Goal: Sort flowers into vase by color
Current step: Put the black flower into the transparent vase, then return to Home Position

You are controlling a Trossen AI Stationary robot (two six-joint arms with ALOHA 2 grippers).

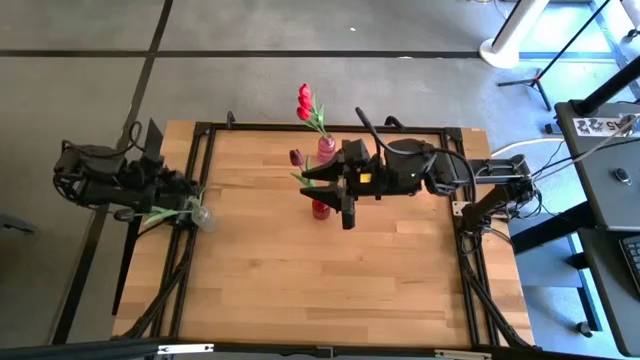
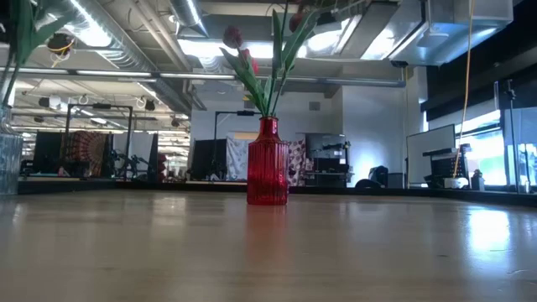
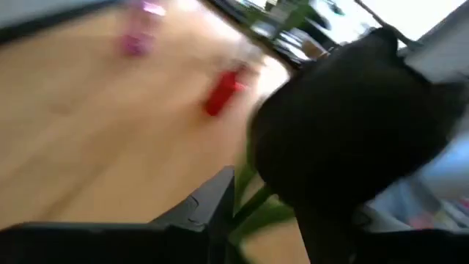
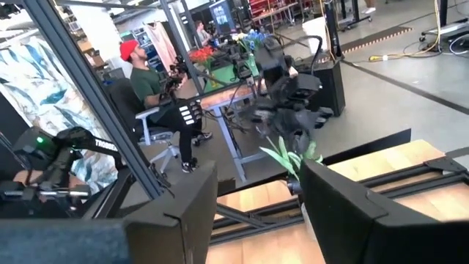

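A red ribbed vase stands mid-table and holds a maroon tulip with green leaves. Behind it, a pink vase carries red tulips. A clear vase with green stems stands at the table's left edge. My left gripper hovers there, opening around a green flower stem; the flower's head is in view. My right gripper is open and holds nothing, just right of the red vase. My left gripper has a green stem between its two parted fingers, next to the clear vase. The wrist view is blurred, so I cannot tell which part of the stem it has, or whether the flower's lower end still stands in the vase.
A black frame runs round the wooden table top. Bare wood lies along the near half. Beyond the table's left edge a person in a red cap sits at a desk.
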